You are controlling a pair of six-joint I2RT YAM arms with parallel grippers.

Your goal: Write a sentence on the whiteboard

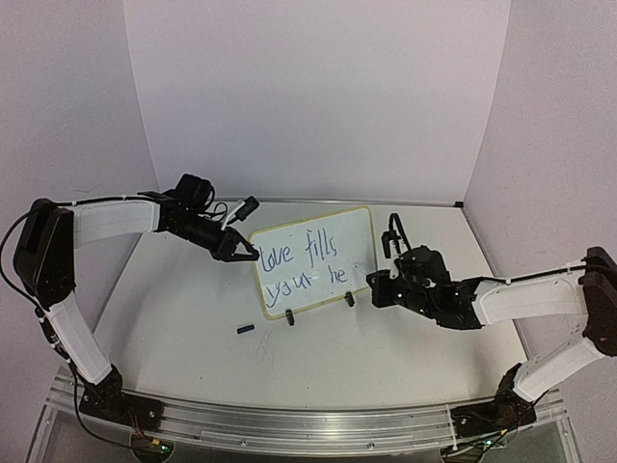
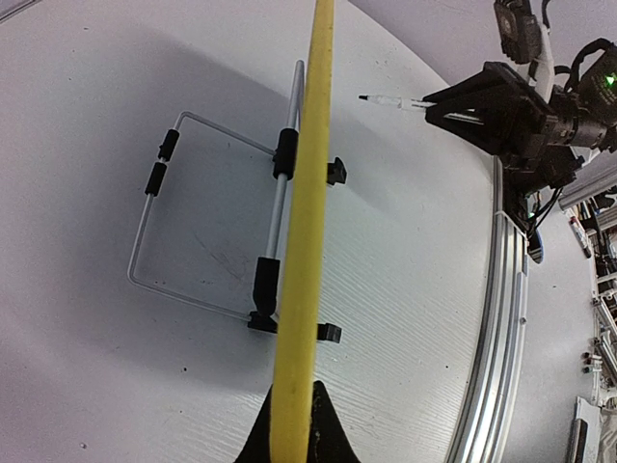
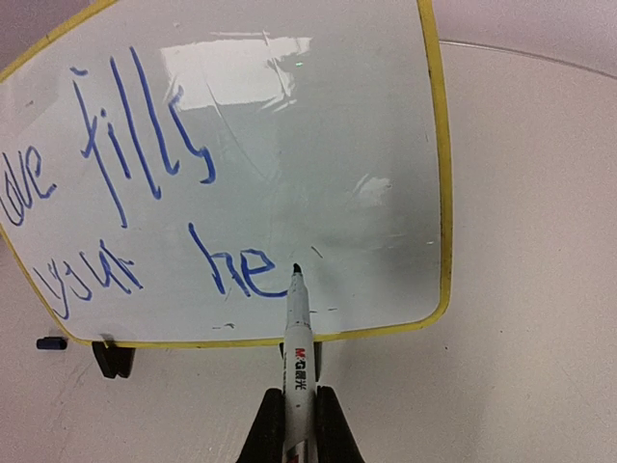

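Top camera sits high above and behind the rig, looking down and forward over the whole table (image 1: 183,318), well back. Left wrist camera is right up against the whiteboard (image 2: 307,222), edge-on, looking past it to the right gripper (image 2: 439,104). Right wrist camera faces the board's front, close in, sighting along the marker (image 3: 297,347). All three share the whiteboard.

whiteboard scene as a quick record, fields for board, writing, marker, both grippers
whiteboard: standing, written face toward the arms
sentence: blue, two lines, "love fills / your he", unfinished
marker: tip at the board just right of "he"
left gripper: shut on the whiteboard's left edge
right gripper: shut on the marker
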